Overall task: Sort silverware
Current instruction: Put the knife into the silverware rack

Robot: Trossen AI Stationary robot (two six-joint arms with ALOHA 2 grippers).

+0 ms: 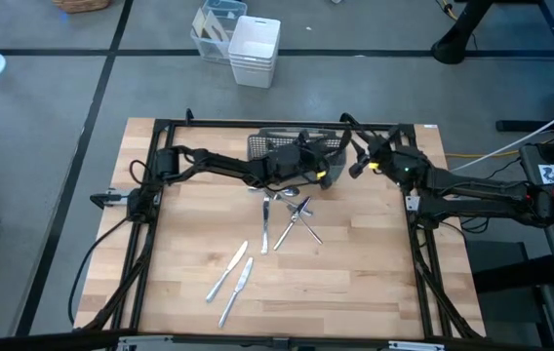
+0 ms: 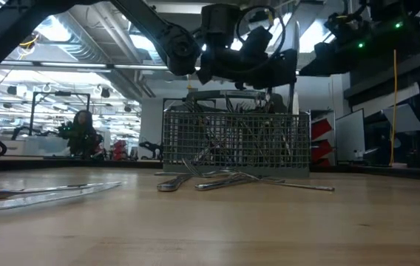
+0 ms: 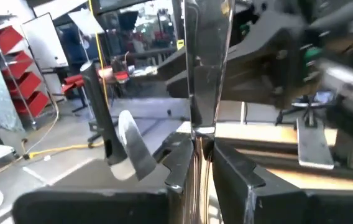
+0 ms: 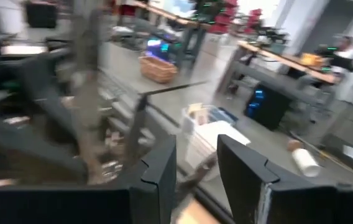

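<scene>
My left gripper point(image 1: 318, 174) hovers over the right end of the grey mesh caddy point(image 1: 267, 144) at the table's far side and is shut on one flat, shiny piece of silverware point(image 3: 207, 74). In the low view the caddy point(image 2: 232, 140) stands on its base with several pieces upright inside. Loose forks and spoons point(image 1: 292, 216) lie crossed on the wood in front of it. Two knives point(image 1: 230, 273) lie flat nearer the near edge. My right gripper point(image 1: 357, 156) is open and empty, just right of the caddy, and its wrist view point(image 4: 196, 165) is blurred. My left gripper pinches the flat metal piece between its two fingers point(image 3: 183, 155). The fingers are on its lower stretch point(image 3: 202, 121), and the fingers hide the end below them. The piece stands up out of the hold, lifted clear of the table. Whether it is a knife, fork or spoon does not show.
Dark frame rails point(image 1: 160, 195) run along the table's left, right and far sides. A white bin point(image 1: 255, 49) and a clear bin point(image 1: 217, 27) stand on the floor beyond the table. Bare wood point(image 1: 355, 283) lies toward the near right.
</scene>
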